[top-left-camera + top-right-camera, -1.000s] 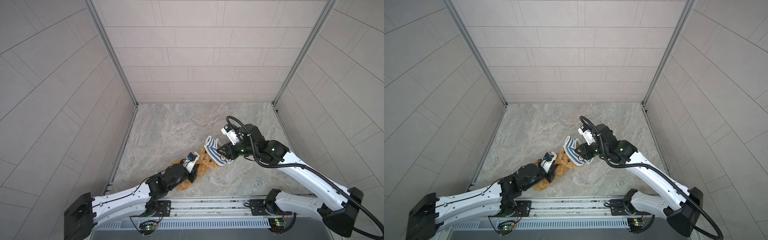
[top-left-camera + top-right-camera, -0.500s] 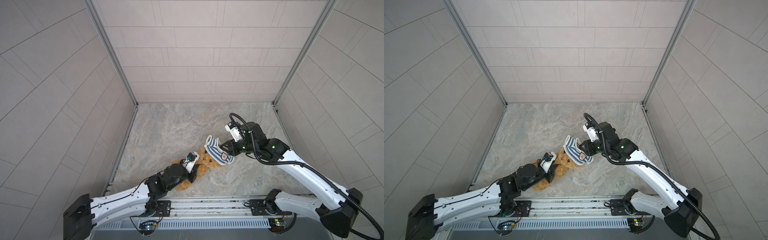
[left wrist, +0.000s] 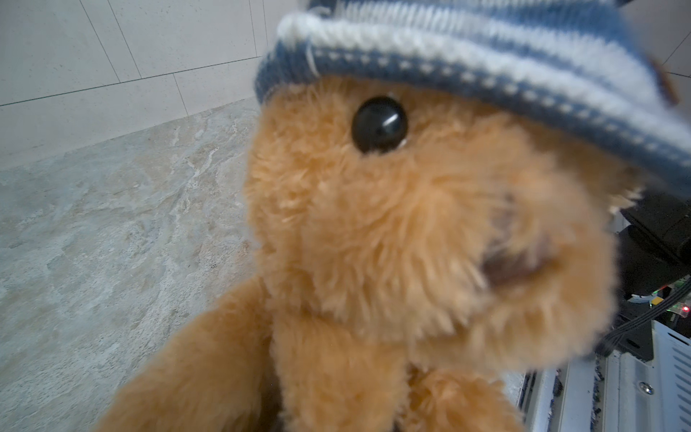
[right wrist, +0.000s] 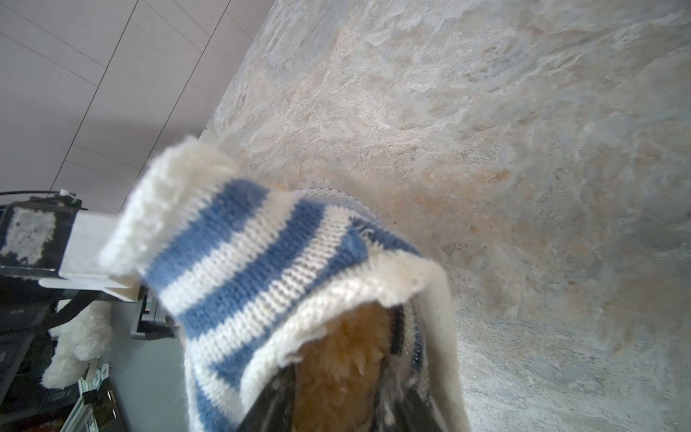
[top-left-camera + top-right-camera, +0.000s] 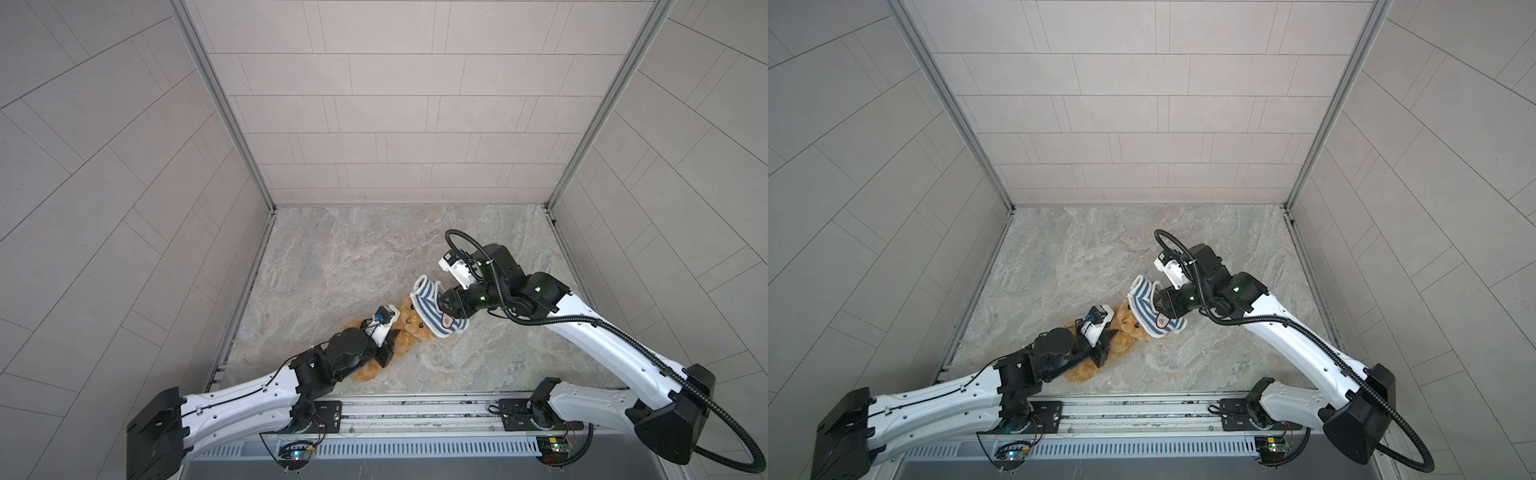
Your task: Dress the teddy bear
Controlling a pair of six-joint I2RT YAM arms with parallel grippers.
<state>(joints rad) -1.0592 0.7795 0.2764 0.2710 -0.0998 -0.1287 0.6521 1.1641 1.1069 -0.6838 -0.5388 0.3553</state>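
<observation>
Saw the teddy bear (image 5: pixel 407 332) down on the stone floor (image 5: pixel 353 266) near the front rail (image 5: pixel 415 409), with the striped blue-and-white shirt (image 5: pixel 432 316) pulled over the top of its head, down to just above its eyes. Found the left gripper (image 5: pixel 390 345) pinching the bear's fuzzy middle. Found the right gripper (image 5: pixel 439 306) with its fingers spread apart inside the shirt's open end, with the bear's fur showing between them.

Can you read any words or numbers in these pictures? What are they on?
Badge on the striped shirt: it has a mark, but it is too small and blurry to read.
No readable words or numbers anywhere else, and none on the teddy bear.
</observation>
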